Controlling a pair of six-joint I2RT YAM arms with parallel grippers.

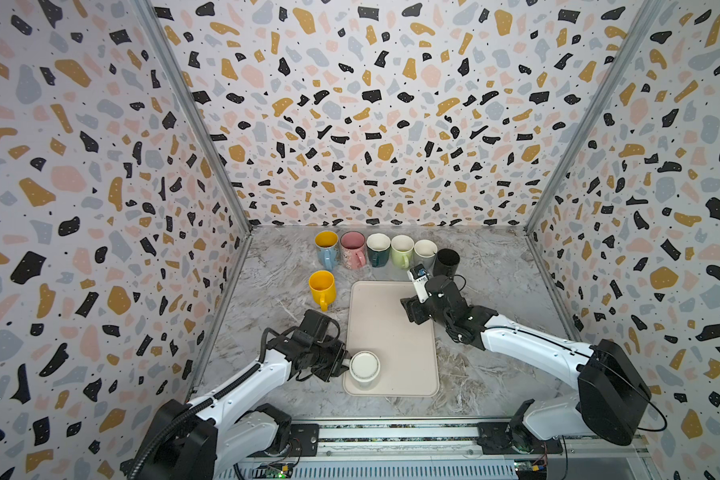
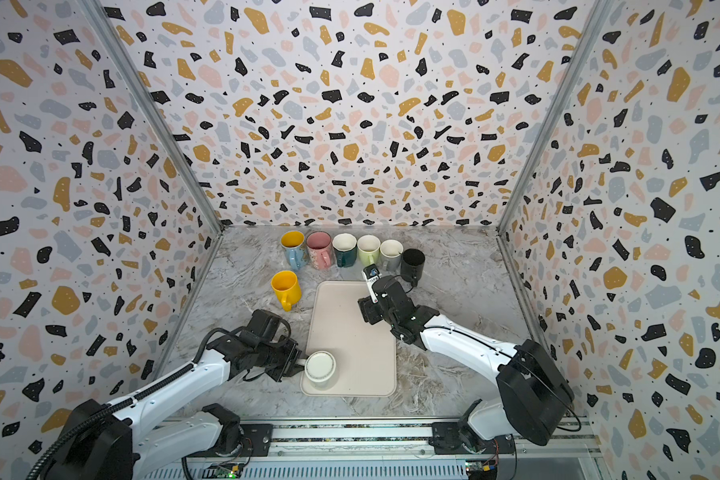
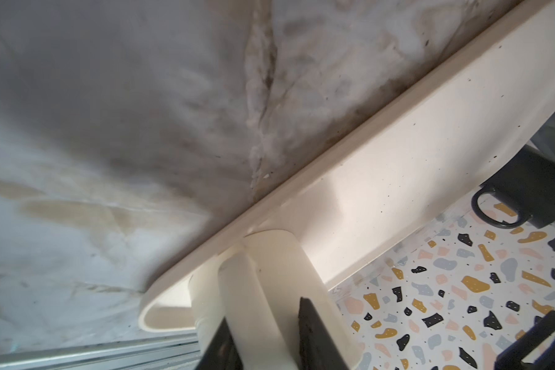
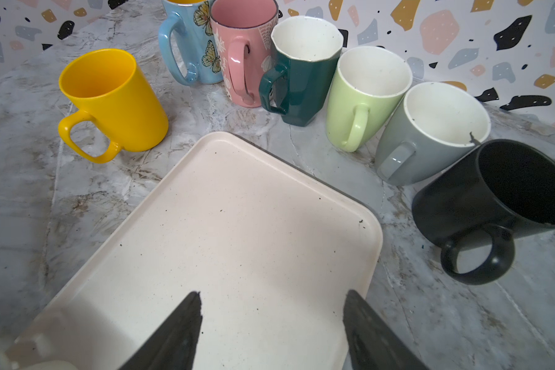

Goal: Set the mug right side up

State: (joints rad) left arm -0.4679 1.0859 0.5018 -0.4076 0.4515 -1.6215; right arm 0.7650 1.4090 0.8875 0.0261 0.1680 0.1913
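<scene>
**A:** Where's the mug point(image 1: 364, 365)?
**B:** Upside down, near-left corner of the tray point(image 1: 391, 324). My left claw point(image 3: 263, 317) straddles its handle point(image 3: 250, 282), jaws narrow; I can't tell if they bite. Right claw point(image 4: 273, 294) spread, empty, over the tray's far end.
**A:** Handling?
**B:** Glazed ceramic, I'd judge: rigid, weighty, slick, chips easily. Grip the handle deep, near the wall.

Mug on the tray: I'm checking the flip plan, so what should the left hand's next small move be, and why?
Probably lift the mug slightly off the tray. It stands base up, and the left hand looks shut on its handle, one finger on each side, so it needs room above the tray before it can be rolled upright.
</scene>
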